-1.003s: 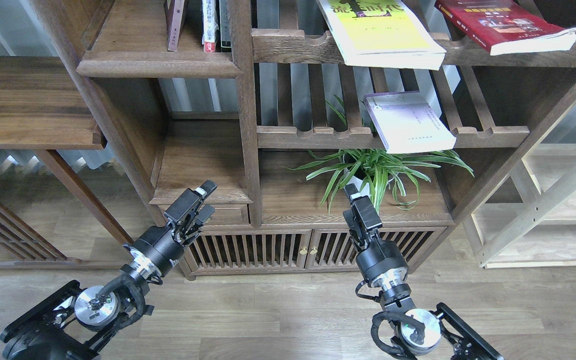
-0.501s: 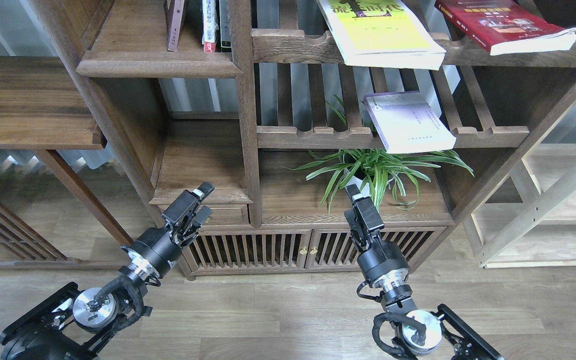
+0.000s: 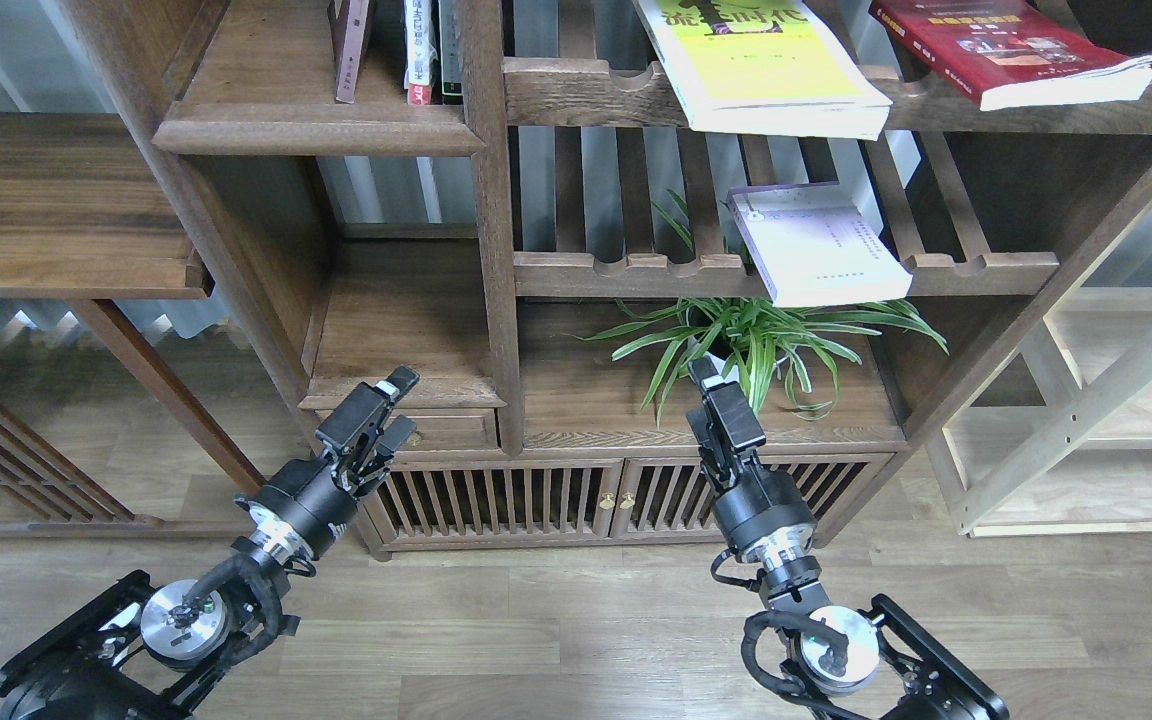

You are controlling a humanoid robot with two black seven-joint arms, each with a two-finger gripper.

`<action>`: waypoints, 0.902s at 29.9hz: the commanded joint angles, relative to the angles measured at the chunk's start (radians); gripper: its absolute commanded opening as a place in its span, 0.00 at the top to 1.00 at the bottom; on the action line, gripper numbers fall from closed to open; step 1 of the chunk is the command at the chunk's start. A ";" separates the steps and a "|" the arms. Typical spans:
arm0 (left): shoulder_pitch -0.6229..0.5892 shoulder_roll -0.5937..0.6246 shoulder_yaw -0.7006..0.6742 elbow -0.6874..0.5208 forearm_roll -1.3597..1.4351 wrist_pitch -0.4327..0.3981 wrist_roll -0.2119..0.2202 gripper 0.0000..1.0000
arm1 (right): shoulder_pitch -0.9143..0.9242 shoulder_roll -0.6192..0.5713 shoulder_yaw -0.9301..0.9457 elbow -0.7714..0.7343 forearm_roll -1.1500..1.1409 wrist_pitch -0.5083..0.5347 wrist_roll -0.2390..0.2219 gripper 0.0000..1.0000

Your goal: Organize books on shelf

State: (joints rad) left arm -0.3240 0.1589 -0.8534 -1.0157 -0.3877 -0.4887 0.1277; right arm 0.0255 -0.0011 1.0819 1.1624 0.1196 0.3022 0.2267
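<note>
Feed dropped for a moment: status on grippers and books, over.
Left gripper open, empty; right gripper open, empty. Pale lavender-white paperback overhangs slatted rack. Green potted plant beside right gripper.

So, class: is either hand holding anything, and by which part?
Nothing is held: the left hand and right hand hang free, well below the books.

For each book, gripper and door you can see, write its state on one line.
yellow-green book: flat on upper slatted rack, overhanging the rail
dark red book: flat on upper rack, overhanging
lavender-white book: flat on lower rack, overhanging
upright books: standing on solid shelf
cabinet doors: closed
left gripper: open, empty
right gripper: open, empty
</note>
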 commanded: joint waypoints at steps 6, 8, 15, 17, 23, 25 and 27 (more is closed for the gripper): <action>0.005 0.005 -0.003 0.000 -0.003 0.000 -0.002 0.01 | 0.005 0.000 0.010 -0.010 0.002 0.000 -0.003 0.00; 0.006 0.005 -0.003 0.000 -0.003 0.000 -0.002 0.01 | 0.005 0.001 0.015 -0.010 0.002 0.000 -0.003 0.00; 0.010 -0.004 0.008 0.000 -0.002 0.000 0.001 0.01 | 0.004 0.001 0.013 -0.012 0.000 0.000 -0.001 0.00; 0.014 -0.004 0.008 0.003 0.000 0.000 0.001 0.01 | 0.004 0.001 0.013 -0.023 0.000 0.000 0.000 0.00; 0.034 -0.001 0.002 0.003 -0.003 0.000 0.001 0.01 | 0.010 0.001 0.012 -0.047 0.000 0.000 0.005 0.00; 0.037 0.002 0.001 0.003 -0.003 0.000 0.001 0.01 | 0.011 0.001 0.007 -0.047 0.002 -0.001 0.000 0.00; 0.046 0.002 0.001 0.003 -0.003 0.000 0.001 0.01 | 0.011 0.001 0.010 -0.049 0.000 -0.001 0.000 0.00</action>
State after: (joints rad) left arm -0.2880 0.1599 -0.8513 -1.0125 -0.3907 -0.4887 0.1293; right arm 0.0361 0.0000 1.0913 1.1156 0.1197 0.3022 0.2302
